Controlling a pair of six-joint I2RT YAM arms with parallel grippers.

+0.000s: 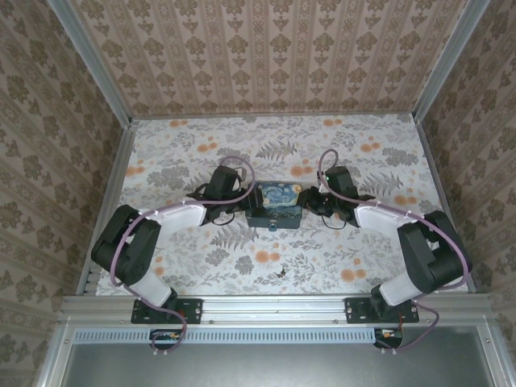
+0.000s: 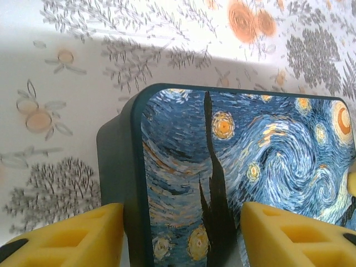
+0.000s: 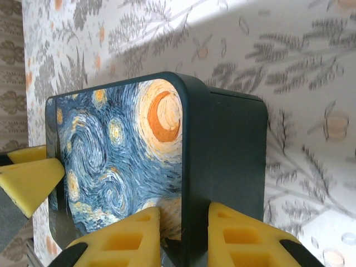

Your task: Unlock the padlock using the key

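- Box [image 1: 275, 205]: painted blue and yellow with a dark teal rim. It lies flat at mid-table, lid up, between the two grippers.
- Left gripper [image 2: 182, 207]: we log it as part open. It sits at the box's left end. One yellow finger [image 2: 78, 236] is beside the dark side wall and the other is over the painted lid, so the box's edge lies in the gap. We see no clamping.
- Right gripper [image 3: 183, 210]: it sits at the box's right end with its yellow fingers [image 3: 119, 239] close together. The lid's rim lines up with the narrow gap. One finger is in front of the painted top and the other in front of the side wall. We cannot tell whether it is pinching the rim or only poised at it.
- Padlock [image 1: 281, 273]: a tiny dark speck on the table [image 1: 355, 161], on the near side of the box. It is well apart from the box and from both grippers, and nothing holds it. It is too small for us to tell lock from key.
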